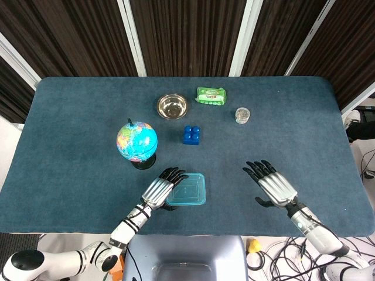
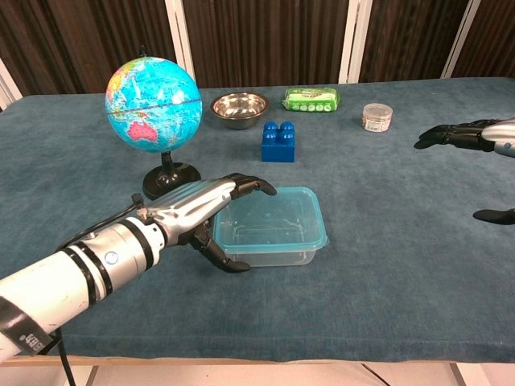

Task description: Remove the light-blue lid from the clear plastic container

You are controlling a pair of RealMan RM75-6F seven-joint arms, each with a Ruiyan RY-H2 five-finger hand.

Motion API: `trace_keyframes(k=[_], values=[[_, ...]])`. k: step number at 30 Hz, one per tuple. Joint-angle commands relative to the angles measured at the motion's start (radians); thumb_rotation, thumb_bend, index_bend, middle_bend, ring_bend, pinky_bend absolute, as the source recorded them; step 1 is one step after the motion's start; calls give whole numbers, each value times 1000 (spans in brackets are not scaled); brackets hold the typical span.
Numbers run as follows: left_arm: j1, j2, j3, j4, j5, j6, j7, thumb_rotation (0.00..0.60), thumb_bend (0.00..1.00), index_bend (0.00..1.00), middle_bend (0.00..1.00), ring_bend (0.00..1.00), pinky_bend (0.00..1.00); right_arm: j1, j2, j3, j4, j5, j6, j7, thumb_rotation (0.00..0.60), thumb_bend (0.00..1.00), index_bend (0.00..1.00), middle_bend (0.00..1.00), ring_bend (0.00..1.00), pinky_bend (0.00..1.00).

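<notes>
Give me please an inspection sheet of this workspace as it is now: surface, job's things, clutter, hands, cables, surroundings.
Surface: table with dark blue cloth.
Job's things: clear container near the front edge, light-blue lid on it.
Clutter: globe, metal bowl, blue block, green packet, small jar.
Hands: left hand at the container's left end, fingers over the lid's edge, thumb low beside the wall; contact unclear. Right hand open, holding nothing.
Cables: bundle on the floor at lower right.
Surroundings: dark curtains with white posts.

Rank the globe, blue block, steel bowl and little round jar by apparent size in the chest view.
1. Globe
2. Steel bowl
3. Blue block, close to the bowl but nearer the camera, so unsure
4. Round jar
</notes>
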Motion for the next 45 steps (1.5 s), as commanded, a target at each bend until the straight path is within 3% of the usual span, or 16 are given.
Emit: trace_keyframes(k=[1,9,18,22,32,45], values=[[2,-5,10,5,11,4,-8,600,194,341,251,83,151,6,-12,2,-3,6,-11,-16,600,250,0,0,0,0],[7,-18,15,30,22,12,-24,600,206,413,316,123,180,23,-79,-1,-2,-40,-9,-63,600,251,16,0,0,0],[14,-12,20,18,27,16,-31,600,209,423,335,138,206,45,-265,0,113,-205,96,-48,600,252,343,0,0,0],[18,-3,23,7,29,18,-24,600,208,431,342,137,207,50,-338,0,182,-241,130,-35,600,252,434,0,0,0],[23,6,23,-3,29,16,-28,600,208,431,341,137,212,61,-444,1,271,-263,161,-15,600,252,470,0,0,0],[27,6,29,2,37,18,-35,600,209,431,341,137,217,61,-479,-7,308,-255,170,-8,600,252,503,0,0,0]])
